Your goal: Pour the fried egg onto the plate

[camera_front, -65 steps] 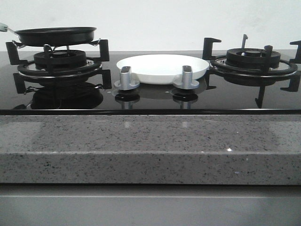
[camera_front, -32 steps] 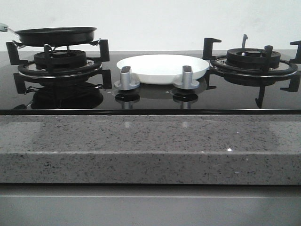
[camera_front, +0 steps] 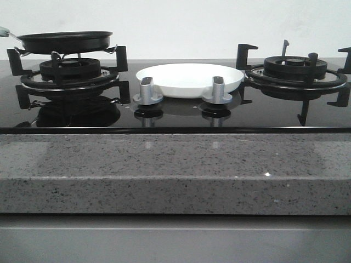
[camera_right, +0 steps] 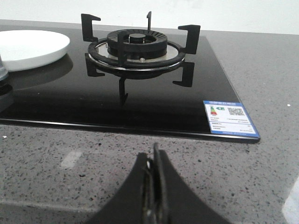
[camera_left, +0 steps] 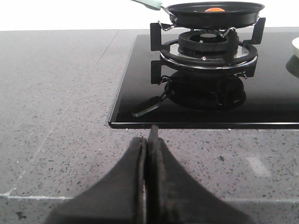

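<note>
— Ahead of my left pincer [camera_left: 145, 140], what is there?

— Well beyond it, the black frying pan [camera_left: 212, 13] sits on the left burner grate [camera_left: 205, 49], its pale handle [camera_left: 147, 3] pointing out over the grey tabletop [camera_left: 56, 93]. An orange spot shows above the rim; I take that for the yolk of the fried egg [camera_left: 214, 9], though its white is hidden by the pan wall.

— And your pincers?

— Both are closed with nothing in them, low over the tabletop at the near edge of the hob, probably parked clear before reaching.

— Where does the egg go?

— Onto the plate [camera_front: 189, 79], which lies on the black glass between the burners, behind the two silver knobs [camera_front: 147, 90]. From my right pincer [camera_right: 154, 158] it is ahead and off to the left, beside the empty right burner [camera_right: 138, 46]. It is near the pan, so the tipping stays short.

— Next?

— I judge the left pincer must open and take the handle.
</note>
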{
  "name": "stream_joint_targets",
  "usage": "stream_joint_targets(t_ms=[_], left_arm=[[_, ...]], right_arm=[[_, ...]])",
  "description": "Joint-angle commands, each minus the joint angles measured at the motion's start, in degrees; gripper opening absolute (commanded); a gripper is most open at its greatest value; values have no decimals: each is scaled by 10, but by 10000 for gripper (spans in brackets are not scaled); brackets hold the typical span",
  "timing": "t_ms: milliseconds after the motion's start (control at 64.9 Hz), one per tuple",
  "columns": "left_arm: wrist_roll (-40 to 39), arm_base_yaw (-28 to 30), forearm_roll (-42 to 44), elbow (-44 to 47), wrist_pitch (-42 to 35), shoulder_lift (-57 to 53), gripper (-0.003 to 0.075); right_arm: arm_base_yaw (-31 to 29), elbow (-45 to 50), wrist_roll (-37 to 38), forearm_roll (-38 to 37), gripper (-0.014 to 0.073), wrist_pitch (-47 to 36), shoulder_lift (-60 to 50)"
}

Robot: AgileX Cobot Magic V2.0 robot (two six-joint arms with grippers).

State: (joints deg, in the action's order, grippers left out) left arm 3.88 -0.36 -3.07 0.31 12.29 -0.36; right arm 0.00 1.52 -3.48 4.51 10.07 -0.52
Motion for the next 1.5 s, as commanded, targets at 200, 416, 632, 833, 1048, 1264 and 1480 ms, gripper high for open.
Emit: stream_joint_targets(t_ms=[200, 416, 632, 833, 1048, 1264, 1480], left_arm=[[-5, 0, -19, 4, -101, -9, -20], [-5, 0, -20, -32, -101, -8, -20], [-5, 0, -24, -173, 21, 55, -20], [-5, 0, -27, -261, 26, 163, -20], [-5, 0, -29, -272, 1, 177, -15], [-5, 0, -28, -272, -2, 177, 185], [-5, 0, -30, -272, -2, 177, 591]], right_arm=[[-3, -2, -4, 1, -67, -51, -12], [-3, -48, -4, 1, -67, -34, -12], [-3, -176, -4, -33, -67, 66, 49], [-3, -271, -4, -45, -67, 77, 154], [-3, -283, -4, -45, -66, 69, 181], [-3, -283, -4, -45, 225, 67, 181], [-3, -282, -4, -45, 542, 68, 181]])
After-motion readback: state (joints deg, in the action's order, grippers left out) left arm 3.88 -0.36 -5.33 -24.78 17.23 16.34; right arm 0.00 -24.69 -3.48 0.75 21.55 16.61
